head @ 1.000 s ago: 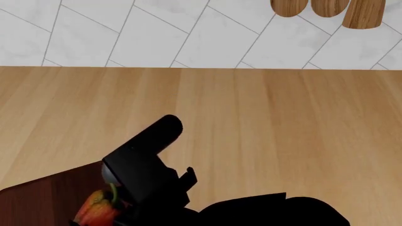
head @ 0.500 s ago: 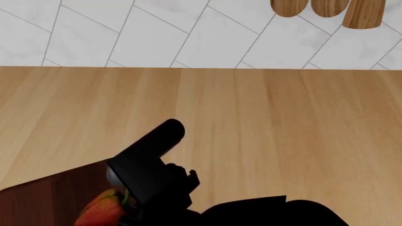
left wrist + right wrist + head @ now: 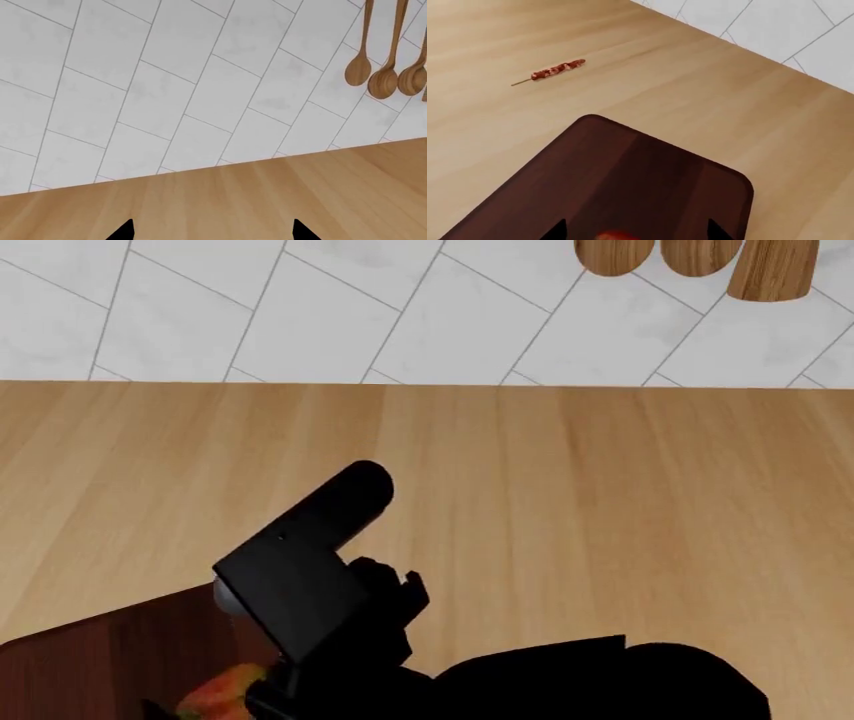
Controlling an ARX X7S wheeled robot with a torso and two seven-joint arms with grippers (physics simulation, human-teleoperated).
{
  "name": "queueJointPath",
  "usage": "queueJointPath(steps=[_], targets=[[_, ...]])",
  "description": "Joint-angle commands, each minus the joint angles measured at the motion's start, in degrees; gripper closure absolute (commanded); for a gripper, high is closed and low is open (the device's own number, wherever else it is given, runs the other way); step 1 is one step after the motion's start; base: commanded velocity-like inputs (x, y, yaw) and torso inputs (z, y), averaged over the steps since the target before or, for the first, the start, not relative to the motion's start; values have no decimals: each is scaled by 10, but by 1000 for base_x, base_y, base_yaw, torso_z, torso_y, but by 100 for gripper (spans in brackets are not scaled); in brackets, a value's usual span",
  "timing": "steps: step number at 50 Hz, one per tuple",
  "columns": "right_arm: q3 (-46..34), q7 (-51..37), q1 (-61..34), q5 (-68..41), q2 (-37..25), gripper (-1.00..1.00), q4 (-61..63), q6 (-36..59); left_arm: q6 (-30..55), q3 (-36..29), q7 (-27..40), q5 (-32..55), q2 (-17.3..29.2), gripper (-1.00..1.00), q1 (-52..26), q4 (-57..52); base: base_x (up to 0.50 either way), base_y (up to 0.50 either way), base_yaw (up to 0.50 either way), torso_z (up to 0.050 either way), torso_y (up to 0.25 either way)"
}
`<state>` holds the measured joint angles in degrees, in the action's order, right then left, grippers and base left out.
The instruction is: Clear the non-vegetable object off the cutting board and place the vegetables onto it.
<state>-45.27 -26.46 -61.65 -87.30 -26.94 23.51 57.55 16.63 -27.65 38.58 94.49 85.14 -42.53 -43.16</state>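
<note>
Meat skewer lies on the bare counter, well apart from the board, off the board's corner toward 10 o'clock in the right wrist view. So the non-vegetable is judged cleared.

The right gripper hangs over the board with its fingertips spread, and a sliver of red pepper shows between them at the frame's edge. Whether the tips touch the pepper cannot be told. In the head view, the pepper peeks out at 7 o'clock on the board, under a black arm.

The left gripper points at the tiled wall, where wooden spoons hang at 2 o'clock; its tips stand apart, with nothing between them.

The tuber is not in any view.

Judged by looks, the pepper is light, smooth and rounded, likely to roll or slip. Taking it across the body, not by the stem, seems safest. The tuber should be firmer and heavier, best taken across its narrow middle.
</note>
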Motion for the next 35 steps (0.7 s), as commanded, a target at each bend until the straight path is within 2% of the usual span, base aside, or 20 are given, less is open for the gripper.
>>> queueJointPath(steps=[1, 7, 8, 9, 35], targets=[[33, -18, -31, -28, 5, -100, 25, 11, 10, 23, -18, 2, -16, -100, -9, 4, 0, 0, 0, 0, 0], [48, -49, -51, -61, -8, -100, 46, 12, 8, 23, -16, 1, -14, -100, -6, 1, 0, 0, 0, 0, 0], [70, -123, -110, -147, -35, -100, 91, 8, 27, 27, -12, 7, -18, -100, -20, -5, 0, 0, 0, 0, 0], [72, -133, -117, -170, -37, -100, 94, 7, 30, 28, -11, 9, -19, -100, -22, -5, 0, 0, 0, 0, 0], [100, -256, -239, -334, -109, -100, 152, -21, 45, 41, -12, 24, -27, -100, -35, -8, 0, 0, 0, 0, 0]])
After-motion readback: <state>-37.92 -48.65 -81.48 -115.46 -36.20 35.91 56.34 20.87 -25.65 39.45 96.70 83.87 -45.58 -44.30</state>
